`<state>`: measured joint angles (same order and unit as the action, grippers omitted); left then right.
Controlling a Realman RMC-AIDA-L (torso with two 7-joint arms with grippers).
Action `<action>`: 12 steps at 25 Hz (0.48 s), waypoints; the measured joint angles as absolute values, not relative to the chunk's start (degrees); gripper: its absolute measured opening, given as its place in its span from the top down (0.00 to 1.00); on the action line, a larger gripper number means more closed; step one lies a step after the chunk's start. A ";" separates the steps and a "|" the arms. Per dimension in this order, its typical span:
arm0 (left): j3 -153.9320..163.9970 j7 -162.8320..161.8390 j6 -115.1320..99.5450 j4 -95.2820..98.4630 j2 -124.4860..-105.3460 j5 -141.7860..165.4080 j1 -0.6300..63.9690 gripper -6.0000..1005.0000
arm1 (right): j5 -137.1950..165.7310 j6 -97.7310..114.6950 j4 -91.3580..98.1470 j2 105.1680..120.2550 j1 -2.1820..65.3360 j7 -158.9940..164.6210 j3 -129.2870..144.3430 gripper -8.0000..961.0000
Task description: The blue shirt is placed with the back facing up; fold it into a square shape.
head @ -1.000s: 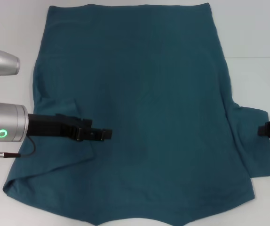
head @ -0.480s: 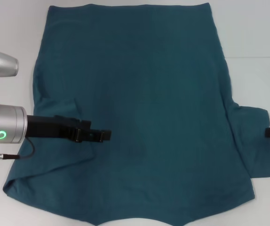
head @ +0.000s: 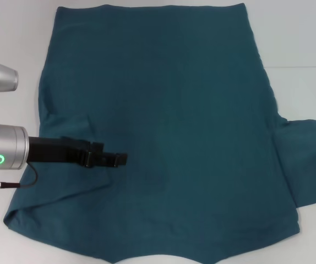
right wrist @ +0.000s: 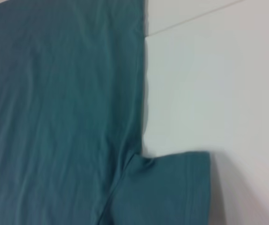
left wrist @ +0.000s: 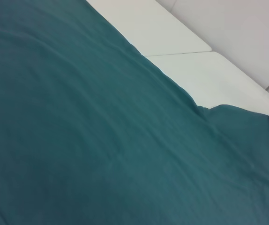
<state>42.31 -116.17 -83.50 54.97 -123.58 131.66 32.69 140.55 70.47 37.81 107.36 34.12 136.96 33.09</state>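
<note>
One gripper shows in the head view — the left gripper point(head: 119, 159), reaching in low over the blue shirt point(head: 169, 110), its fingers open. Spread flat, the shirt covers the white table point(head: 301, 44) — left sleeve folded inward, right sleeve out.

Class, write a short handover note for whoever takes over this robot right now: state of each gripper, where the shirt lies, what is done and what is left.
Left gripper: low over the blue shirt, on its left part beside the folded-in left sleeve; its fingers are open.
Right gripper: out of the head view; only a dark tip shows at the far edge of the left wrist view.
Shirt: spread flat on the white table, plain side up.
Done: left sleeve folded inward.
Left: right sleeve lies spread outward, unfolded; the body has no folds yet, so the square is not formed.
</note>
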 joint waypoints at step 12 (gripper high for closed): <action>42.27 -117.88 -83.57 55.35 -123.29 131.66 32.67 0.13 | 140.49 74.36 40.94 105.25 37.35 139.30 33.36 0.96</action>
<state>42.27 -117.88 -83.57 55.35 -123.29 131.66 32.67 140.49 74.36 40.94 105.25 37.35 139.30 33.36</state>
